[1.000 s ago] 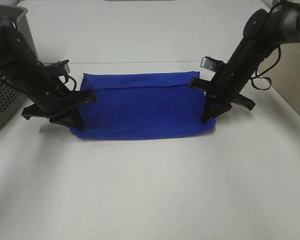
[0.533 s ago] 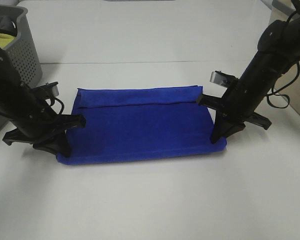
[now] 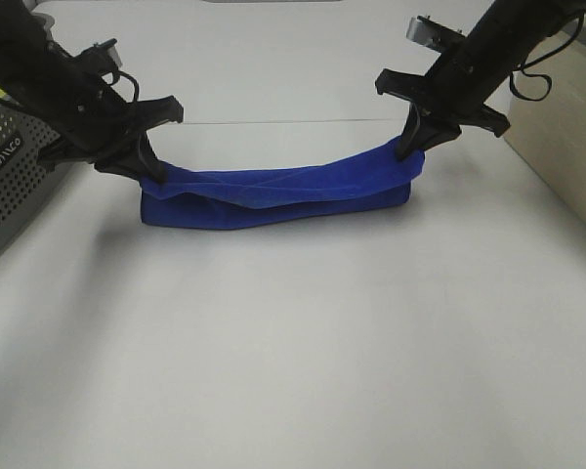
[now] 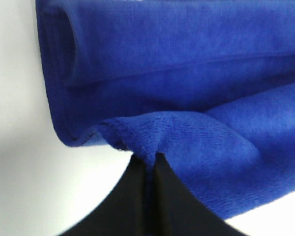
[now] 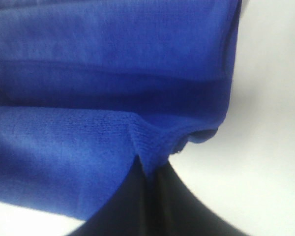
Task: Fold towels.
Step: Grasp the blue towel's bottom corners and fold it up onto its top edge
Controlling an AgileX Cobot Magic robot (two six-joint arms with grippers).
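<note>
The royal-blue towel hangs between my two grippers over the white table, its near edge lifted and carried back while the rest sags onto the table in a folded roll. My left gripper is shut on the towel's left corner. The left wrist view shows its fingers pinching the hem. My right gripper is shut on the right corner, which is held a little higher. The right wrist view shows the pinched hem. The white tag is hidden.
A grey perforated basket stands at the table's left edge, behind my left arm. A beige panel rises at the right. The white table stretches toward the front.
Both grippers have lifted the towel's near corners and carried them back over the far edge. The towel has gone from lying flat to a raised, sagging fold.
</note>
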